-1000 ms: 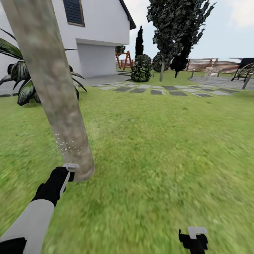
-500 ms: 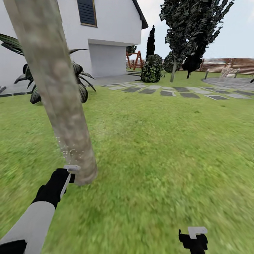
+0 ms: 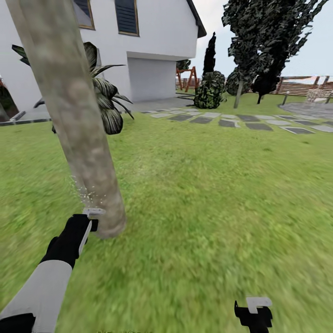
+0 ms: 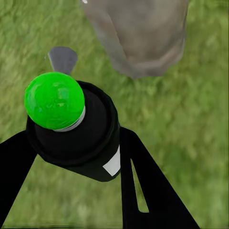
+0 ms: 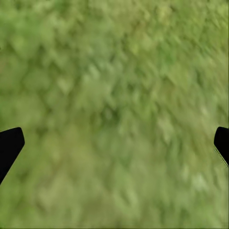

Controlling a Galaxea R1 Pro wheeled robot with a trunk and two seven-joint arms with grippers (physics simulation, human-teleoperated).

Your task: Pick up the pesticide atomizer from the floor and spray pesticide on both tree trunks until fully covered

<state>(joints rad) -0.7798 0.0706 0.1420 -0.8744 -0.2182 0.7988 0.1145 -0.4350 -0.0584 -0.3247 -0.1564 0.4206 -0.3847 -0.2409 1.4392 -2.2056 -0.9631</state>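
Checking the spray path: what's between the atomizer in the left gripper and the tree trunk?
In the head view, only fine white spray specks sit between the pesticide atomizer and the tree trunk; nothing solid.

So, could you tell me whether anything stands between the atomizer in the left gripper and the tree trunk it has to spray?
Nothing visible does. The left gripper holds the pesticide atomizer close beside the base of the tree trunk, with only grass under the gap, and fine white droplets speckle the bark just above it.

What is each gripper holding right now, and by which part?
The left gripper holds the pesticide atomizer by its dark cylindrical body, below the cap. The right gripper holds nothing; its fingers are spread over grass.
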